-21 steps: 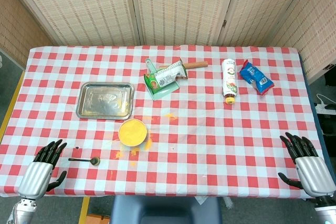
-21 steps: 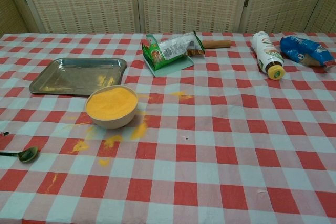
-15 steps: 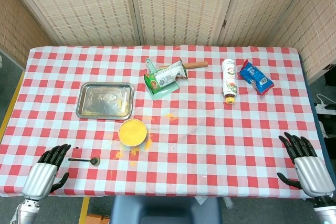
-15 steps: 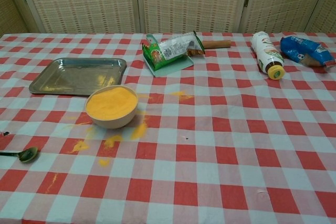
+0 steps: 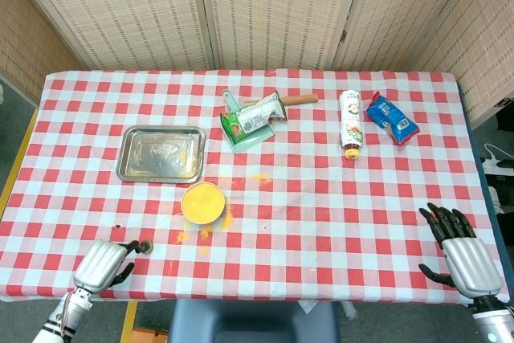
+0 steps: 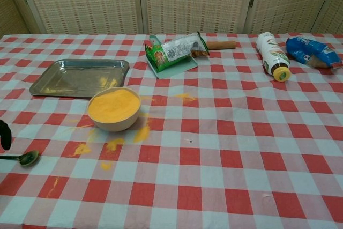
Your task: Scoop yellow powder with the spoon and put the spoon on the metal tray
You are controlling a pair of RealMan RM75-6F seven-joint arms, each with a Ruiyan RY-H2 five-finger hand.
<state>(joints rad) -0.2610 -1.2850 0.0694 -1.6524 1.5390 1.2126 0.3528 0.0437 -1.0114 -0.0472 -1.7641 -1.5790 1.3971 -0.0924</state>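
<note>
Small dark metal spoon (image 6: 22,158) lay flat on the red-and-white checked tablecloth (image 5: 337,198), near edge, its handle under the left hand (image 5: 103,264); grip on it couldn't be told. Right hand (image 5: 459,250) sat at the far right edge, fingers spread, holding nothing. Pale bowl of yellow powder (image 5: 202,202) stood just below the rectangular metal tray (image 5: 161,153), spilled powder around it.
</note>
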